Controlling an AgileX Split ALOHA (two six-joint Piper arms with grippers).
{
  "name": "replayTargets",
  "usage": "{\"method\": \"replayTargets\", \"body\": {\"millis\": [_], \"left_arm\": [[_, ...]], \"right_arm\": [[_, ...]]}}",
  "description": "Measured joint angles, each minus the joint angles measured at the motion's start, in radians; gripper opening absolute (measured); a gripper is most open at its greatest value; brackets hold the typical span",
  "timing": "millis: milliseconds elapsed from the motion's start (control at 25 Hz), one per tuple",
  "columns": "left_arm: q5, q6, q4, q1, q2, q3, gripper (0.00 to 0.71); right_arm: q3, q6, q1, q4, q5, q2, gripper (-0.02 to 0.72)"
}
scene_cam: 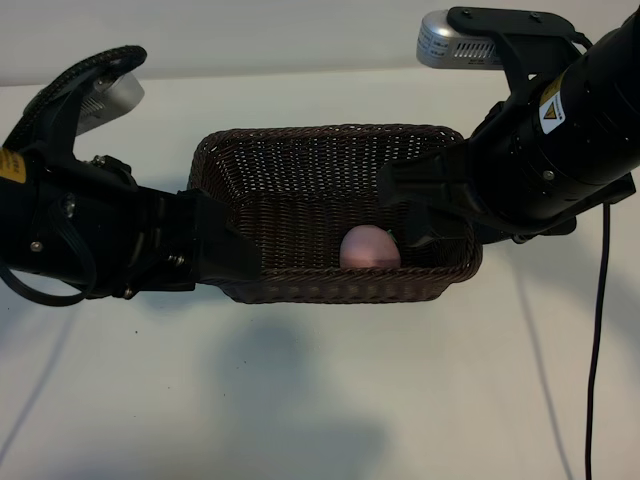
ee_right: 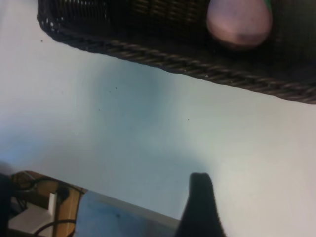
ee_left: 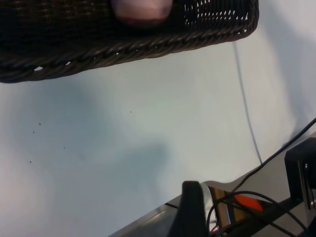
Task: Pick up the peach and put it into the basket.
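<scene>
A white worktop (scene_cam: 320, 400) carries a dark brown wicker basket (scene_cam: 300, 160) at the centre of the outside view. The peach (scene_cam: 369, 247), small, round and pale pink, lies inside the basket at about five o'clock of its floor, close against the near wall; both wrist views show it just behind the woven rim. The right gripper (scene_cam: 425, 215) reaches in from three o'clock, its dark jaws standing open over the basket's right end, just beside the peach and not clasping it. The left gripper (scene_cam: 225, 250) comes from nine o'clock and sits at the basket's near left corner, its jaws also spread wide and holding nothing. Judging by where the fruit lies, the placing looks done, with only the arms left to draw clear. The peach seems light and smooth, so it could roll on the woven floor if nudged; its skin is likely soft and bruises under a hard squeeze. If it had to be taken up again, a gentle grip across its widest middle would suit best. The basket looks stiff yet light, and a knock to its flaring wall could slide it.
</scene>
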Motion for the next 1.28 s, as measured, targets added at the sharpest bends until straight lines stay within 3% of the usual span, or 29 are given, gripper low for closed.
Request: {"method": "replayTargets", "body": {"millis": [1280], "left_arm": [[0.0,0.0,0.0,0.0,0.0,0.0,0.587]], "right_arm": [[0.0,0.015,0.0,-0.001,-0.007,0.0,0.537]]}}
